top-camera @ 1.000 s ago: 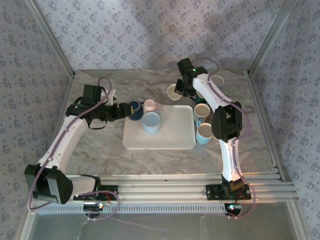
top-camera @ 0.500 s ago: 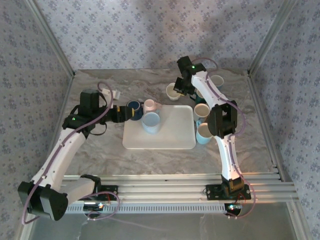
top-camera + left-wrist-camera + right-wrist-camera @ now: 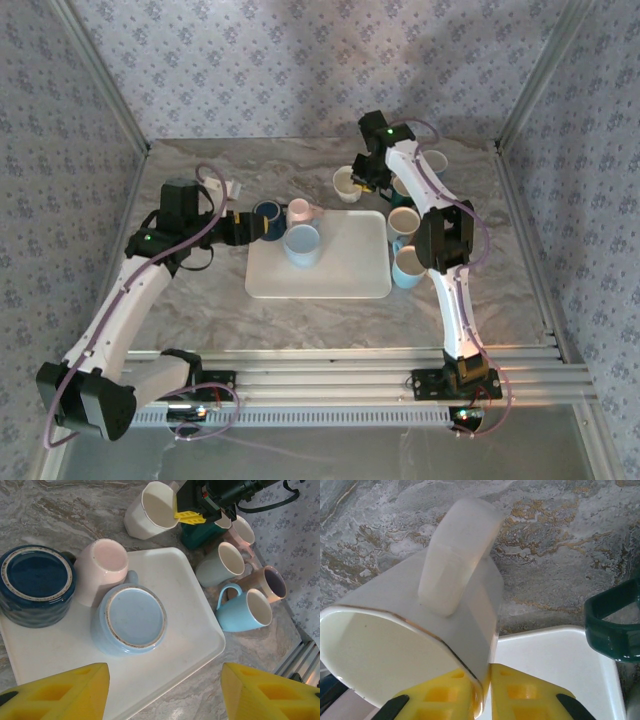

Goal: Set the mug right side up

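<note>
Right wrist view: the right claw (image 3: 481, 692) is pinching the white mug (image 3: 385, 600) by its rim, probably to stand it mouth-up. The left claw (image 3: 162, 692) is hanging open, holding nothing.

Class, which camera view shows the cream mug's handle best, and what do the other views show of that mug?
The right wrist view: the cream mug is close up, handle facing the camera, rim between the fingers of the right gripper. The left wrist view shows that mug from the side, mouth open. The top view shows the mug small, inside visible.
</note>
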